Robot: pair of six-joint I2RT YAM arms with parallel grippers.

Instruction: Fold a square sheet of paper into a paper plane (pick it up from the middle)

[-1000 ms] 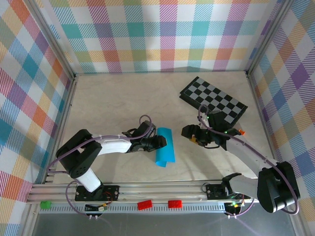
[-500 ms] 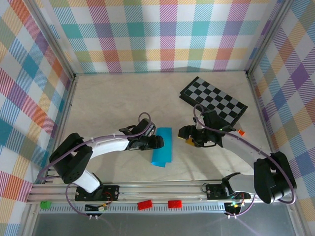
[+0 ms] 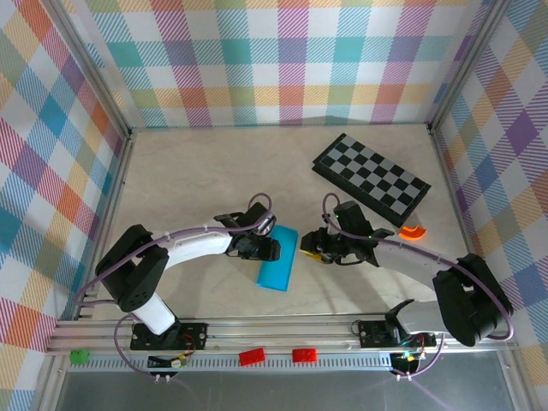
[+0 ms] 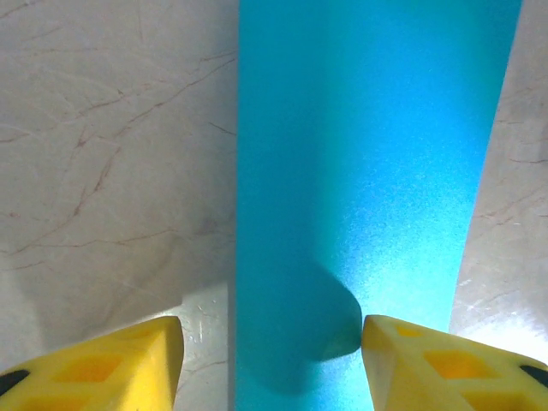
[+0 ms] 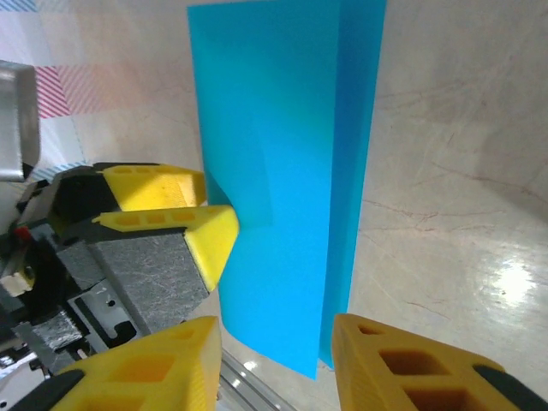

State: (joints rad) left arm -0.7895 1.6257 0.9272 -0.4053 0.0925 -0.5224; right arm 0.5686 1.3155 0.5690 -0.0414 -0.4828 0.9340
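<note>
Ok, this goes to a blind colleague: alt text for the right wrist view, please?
A folded cyan-blue sheet of paper lies on a pale marbled tabletop, running up the frame. The right claw has its yellow fingers apart either side of the sheet's near end, and the left claw sits at one long edge.

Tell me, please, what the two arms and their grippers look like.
Both the left arm and right arm have white link shells between black joints, with a thin lilac cable looping alongside. The left gripper and right gripper have black bodies and chunky yellow fingers with recessed pockets.
</note>
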